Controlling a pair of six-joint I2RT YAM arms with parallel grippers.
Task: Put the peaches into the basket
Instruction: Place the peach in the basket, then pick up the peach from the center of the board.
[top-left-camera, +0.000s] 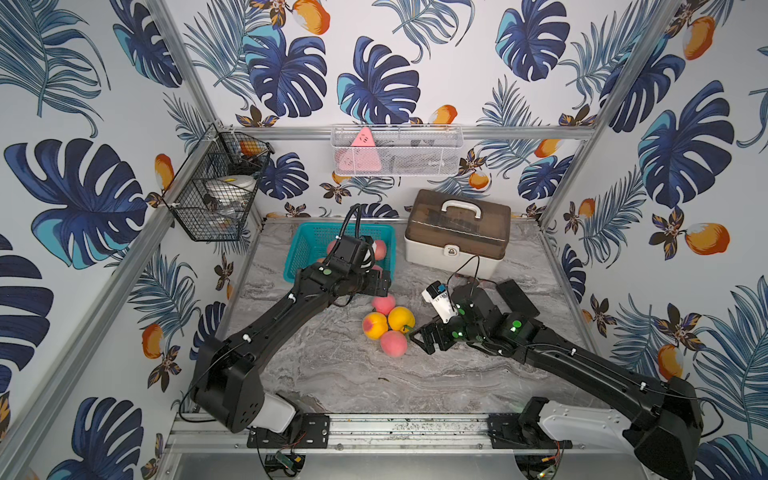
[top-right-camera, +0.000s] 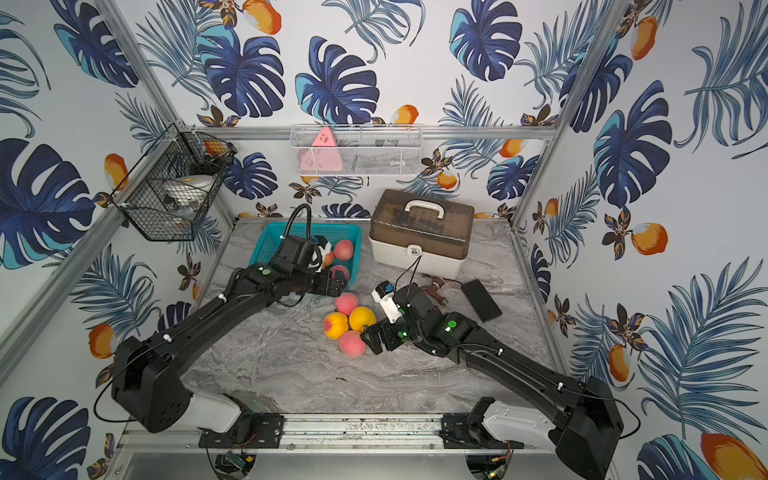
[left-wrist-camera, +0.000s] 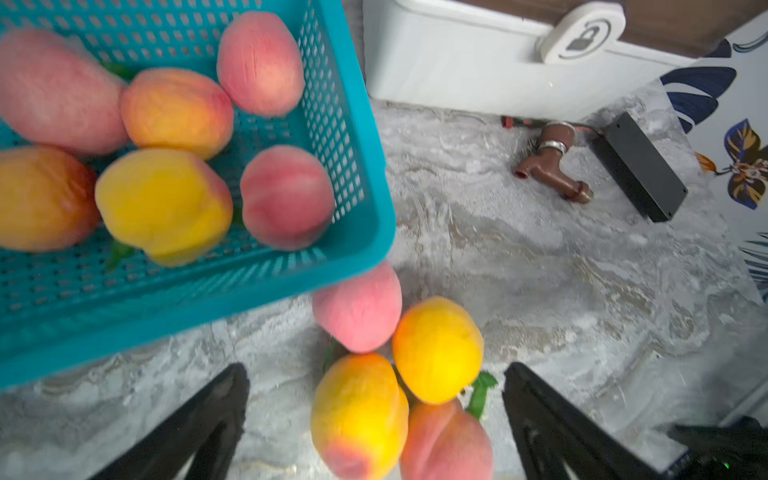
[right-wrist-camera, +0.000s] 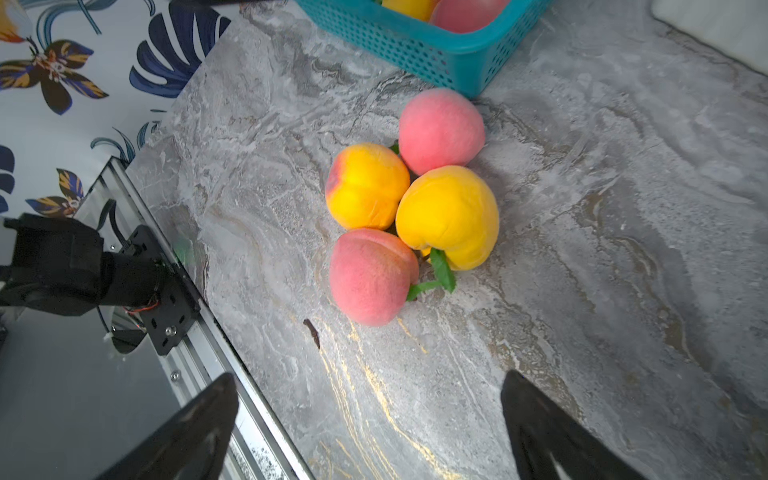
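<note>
Clustering beside the basket (right-wrist-camera: 415, 45), four peaches (right-wrist-camera: 446, 212) look light, fuzzy, rounded — pinch each across its middle; left gripper (left-wrist-camera: 374, 372) and right gripper (right-wrist-camera: 370, 378) gape empty.

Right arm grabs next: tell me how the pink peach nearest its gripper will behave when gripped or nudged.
Round, so the pink peach will probably roll on the smooth marble tabletop if nudged. It seems to touch the plain yellow peach, so a push likely shifts both. Its matte, fuzzy-looking skin should resist slipping.

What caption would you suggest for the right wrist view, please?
Open right gripper facing four round pink and yellow peaches clustered beside the teal perforated plastic basket.
</note>
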